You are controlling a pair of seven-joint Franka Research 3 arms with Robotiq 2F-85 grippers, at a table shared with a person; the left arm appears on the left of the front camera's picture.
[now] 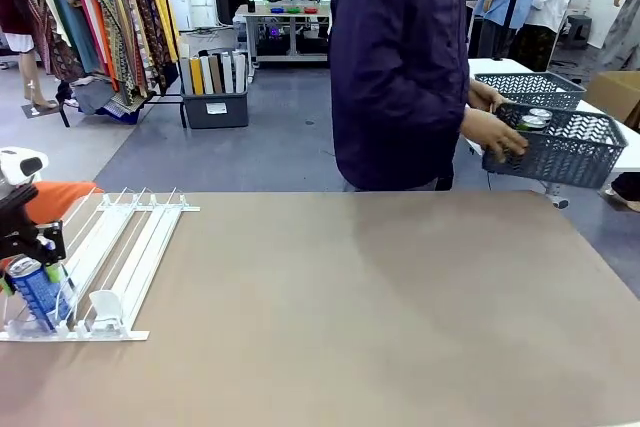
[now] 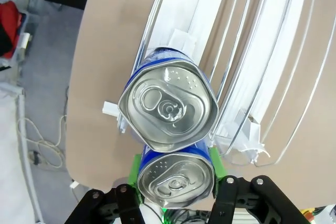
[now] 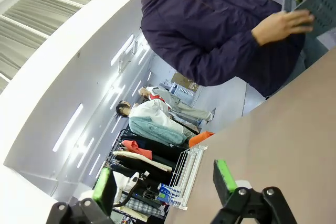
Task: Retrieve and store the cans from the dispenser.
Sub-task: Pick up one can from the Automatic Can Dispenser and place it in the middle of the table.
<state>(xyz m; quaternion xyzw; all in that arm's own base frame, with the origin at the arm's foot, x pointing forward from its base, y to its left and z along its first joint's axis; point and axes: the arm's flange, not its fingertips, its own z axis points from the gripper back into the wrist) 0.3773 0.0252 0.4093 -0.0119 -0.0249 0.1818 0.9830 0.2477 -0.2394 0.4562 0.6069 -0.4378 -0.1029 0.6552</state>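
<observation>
At the left near corner of the table (image 1: 380,317), the left gripper (image 1: 30,277) was clamped on a blue can (image 1: 40,302) standing at the near end of the leftmost lane of the dispenser (image 1: 130,247). At the far side a person (image 1: 400,67) held a dark grey mesh basket (image 1: 570,147) off the far right corner, with silver-topped cans (image 1: 533,119) inside it.

Seen from the left wrist, the left gripper (image 2: 176,182) had its green pads (image 2: 216,162) pressed against both sides of the blue can (image 2: 176,179). A second blue can (image 2: 168,106) touched it just beyond, in the same lane of the dispenser (image 2: 273,51).

From the right wrist, the right gripper (image 3: 164,179) hung above the table (image 3: 283,145) with its fingers wide apart and nothing between them. The dispenser (image 3: 190,169) lay well beyond it, and the person's hand (image 3: 281,24) gripped the basket (image 3: 317,1).
</observation>
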